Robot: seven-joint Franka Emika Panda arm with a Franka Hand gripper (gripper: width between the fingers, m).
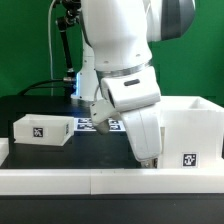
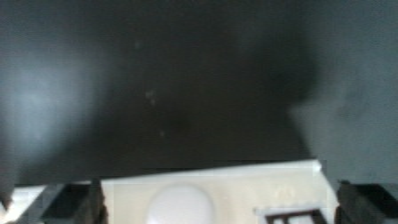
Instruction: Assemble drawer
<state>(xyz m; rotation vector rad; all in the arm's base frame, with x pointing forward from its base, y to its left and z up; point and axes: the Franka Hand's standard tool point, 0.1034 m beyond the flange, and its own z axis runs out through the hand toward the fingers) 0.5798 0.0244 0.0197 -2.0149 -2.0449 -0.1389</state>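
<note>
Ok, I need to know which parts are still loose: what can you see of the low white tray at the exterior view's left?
The low tray is a small rectangular box of white, plastic-looking material, with a black-and-white square tag on its facing long side. It lies flat and level on the dark table, behind the white front rail and apart from the tall shell. Only the table touches it.

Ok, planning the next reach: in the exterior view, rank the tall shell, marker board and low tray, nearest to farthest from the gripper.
1. Tall shell, just on the exterior view's right of the gripper.
2. Marker board, behind, toward the exterior view's left.
3. Low tray, far at the exterior view's left.
</note>
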